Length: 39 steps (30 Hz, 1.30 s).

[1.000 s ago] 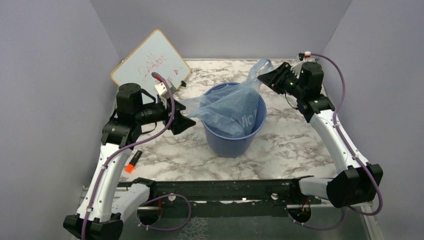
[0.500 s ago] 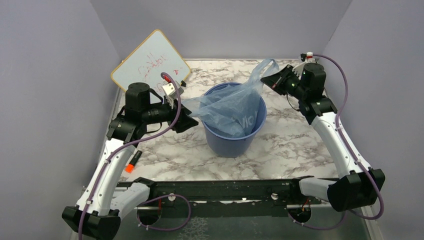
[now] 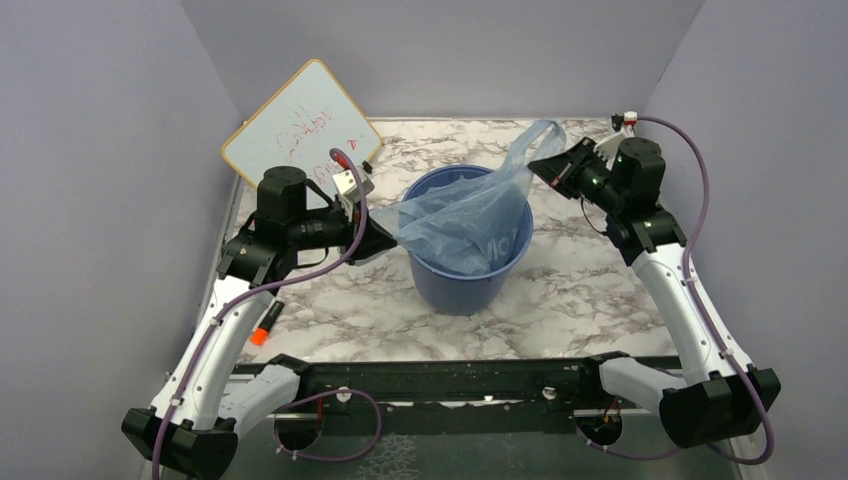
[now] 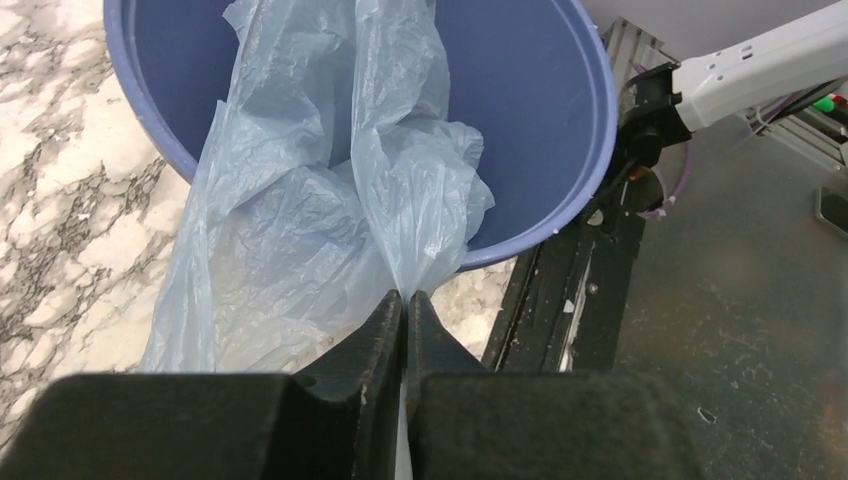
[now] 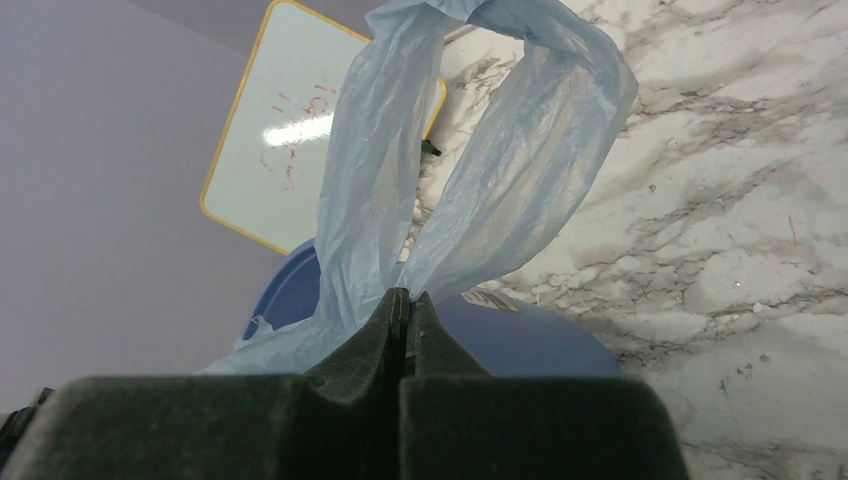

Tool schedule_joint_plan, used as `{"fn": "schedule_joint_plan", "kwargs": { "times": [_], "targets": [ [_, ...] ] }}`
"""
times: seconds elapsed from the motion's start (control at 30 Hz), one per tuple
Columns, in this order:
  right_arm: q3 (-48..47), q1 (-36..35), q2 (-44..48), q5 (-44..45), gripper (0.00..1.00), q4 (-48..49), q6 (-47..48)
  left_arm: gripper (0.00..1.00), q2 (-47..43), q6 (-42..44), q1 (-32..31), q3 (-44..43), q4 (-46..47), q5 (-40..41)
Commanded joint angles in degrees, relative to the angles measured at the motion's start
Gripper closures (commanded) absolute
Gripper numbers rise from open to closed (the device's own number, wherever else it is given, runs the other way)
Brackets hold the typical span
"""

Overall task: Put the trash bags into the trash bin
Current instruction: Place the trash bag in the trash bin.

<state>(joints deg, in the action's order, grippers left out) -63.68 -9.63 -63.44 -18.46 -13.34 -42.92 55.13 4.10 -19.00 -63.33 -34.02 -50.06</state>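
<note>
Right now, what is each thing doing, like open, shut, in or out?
trash bag: partly inside the bin, stretched out over its rim on both sides.
trash bin: upright, top open.
left gripper: shut on the trash bag's edge.
right gripper: shut on the trash bag's handle loop.
whiteboard: tilted, red writing on it.

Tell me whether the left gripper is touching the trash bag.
Touching. The left wrist view shows the left gripper pinched shut on a fold of the trash bag, just outside the trash bin rim.
</note>
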Motion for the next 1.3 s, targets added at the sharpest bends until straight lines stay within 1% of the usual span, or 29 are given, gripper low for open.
{"fn": "schedule_joint_plan", "kwargs": {
  "times": [0.0,0.17,0.27,0.4,0.53,0.7,0.8,0.97,1.07,1.1,1.17,1.27],
  "targets": [
    [2.31,0.23,5.07,3.67,1.0,-3.37,3.02,1.0,-2.25,0.74,-0.24,1.26,0.02,-6.08],
    [5.01,0.3,8.81,2.47,0.99,-6.36,5.85,1.0,-3.85,-0.07,-0.24,3.07,0.01,-13.49],
    [4.69,0.31,9.95,3.33,0.99,-10.34,7.39,1.0,-4.7,-0.43,-0.33,4.2,0.01,-18.18],
    [5.84,0.29,12.97,2.69,0.98,-13.26,8.72,1.0,-5.17,-1.19,-0.48,4.77,-0.03,-21.81],
    [6.88,0.3,16.29,2.19,0.99,-16.58,10.38,1.0,-5.61,-1.2,-1.0,5.48,-0.02,-23.55],
    [7.34,0.3,19.09,1.84,0.99,-19.87,12.17,1.0,-5.23,-2.52,-2.72,6.7,0.01,-23.1],
    [7.07,0.27,20.33,0.14,0.99,-20.82,12.52,1.0,-5.09,-2.5,-4.15,6.51,0.07,-21.58],
    [8.03,0.3,22.06,-5.45,0.99,-23.06,15.1,1.0,-4.82,-2.47,-6.66,7.4,0.09,-20.29],
    [9.68,0.31,21.73,-9.2,0.99,-24.95,18.32,1.0,-4.47,-3.02,-8.7,9.51,0.18,-17.57],
    [10.27,0.31,21.36,-9.45,0.99,-25.86,19.03,1.0,-4.3,-3.75,-9.47,9.91,0.51,-15.73],
    [11.65,0.31,20.84,-9.13,0.99,-26.6,19.69,1.0,-3.45,-3.84,-10.52,9.98,0.57,-14.92],
    [13.79,0.3,20.03,-5.9,0.99,-25.89,19.28,1.0,-2.38,-3.89,-11.73,9.68,0.58,-12.45]
  ]
}}
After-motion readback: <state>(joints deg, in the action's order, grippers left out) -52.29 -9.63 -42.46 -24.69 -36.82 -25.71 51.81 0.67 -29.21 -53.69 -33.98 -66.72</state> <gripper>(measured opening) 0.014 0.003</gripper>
